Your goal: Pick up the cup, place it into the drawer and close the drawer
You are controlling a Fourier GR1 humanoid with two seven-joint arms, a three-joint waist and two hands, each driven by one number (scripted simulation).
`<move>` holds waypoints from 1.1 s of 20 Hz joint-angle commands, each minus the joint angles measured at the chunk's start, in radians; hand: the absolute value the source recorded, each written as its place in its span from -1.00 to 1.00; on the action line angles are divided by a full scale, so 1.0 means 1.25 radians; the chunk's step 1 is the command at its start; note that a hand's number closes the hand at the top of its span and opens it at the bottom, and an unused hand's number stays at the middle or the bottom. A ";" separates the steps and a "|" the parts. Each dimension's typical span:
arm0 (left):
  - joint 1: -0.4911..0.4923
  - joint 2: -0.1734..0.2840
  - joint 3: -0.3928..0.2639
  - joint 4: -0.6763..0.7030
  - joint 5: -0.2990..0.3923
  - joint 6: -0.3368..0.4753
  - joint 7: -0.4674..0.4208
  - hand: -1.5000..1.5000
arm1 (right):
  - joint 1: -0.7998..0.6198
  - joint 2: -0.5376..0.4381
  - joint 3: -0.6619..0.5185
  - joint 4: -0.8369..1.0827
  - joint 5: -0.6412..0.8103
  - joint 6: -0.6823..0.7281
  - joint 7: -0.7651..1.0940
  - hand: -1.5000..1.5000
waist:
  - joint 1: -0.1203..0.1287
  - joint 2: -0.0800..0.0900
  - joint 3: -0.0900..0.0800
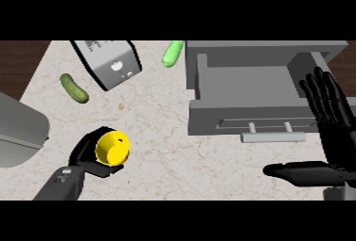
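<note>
A yellow cup (112, 148) sits in my left hand (89, 155) at the lower left of the counter, the black fingers curled round it from the left and below. The grey drawer (208, 115) stands pulled open at the upper right, its inside bare and its bar handle (272, 137) facing me. My right hand (332, 122) is open at the right edge, fingers straight and pointing up beside the drawer's right side, thumb stretched out to the left below the handle.
A silver and black box stands at the back left. A dark green pickle (74, 88) lies left of it and a light green cucumber (172, 53) near the drawer's back left corner. A grey appliance (17, 132) fills the left edge.
</note>
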 commanded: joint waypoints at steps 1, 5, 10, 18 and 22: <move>-0.011 -0.034 -0.002 -0.008 0.029 -0.184 -0.085 1.00 | 0.002 -0.005 -0.009 -0.005 -0.016 0.008 0.003 -1.00 | -0.001 -0.002 0.000; 0.035 -0.010 0.078 -0.024 0.103 -0.077 -0.130 1.00 | -0.003 -0.009 -0.002 -0.017 0.015 -0.007 0.021 -1.00 | 0.012 -0.003 0.000; -0.003 -0.038 0.190 -0.033 0.198 0.106 -0.136 1.00 | -0.010 -0.008 -0.015 0.043 0.005 0.003 -0.025 -1.00 | 0.012 0.000 0.002; -0.025 -0.030 0.180 -0.071 0.194 0.093 -0.188 1.00 | 0.004 -0.008 -0.008 -0.024 0.007 -0.001 0.014 -1.00 | 0.005 -0.004 0.002; -0.050 -0.050 0.146 -0.173 0.193 0.125 -0.104 1.00 | 0.016 -0.009 -0.023 -0.022 -0.011 0.004 0.016 -1.00 | 0.017 -0.011 0.004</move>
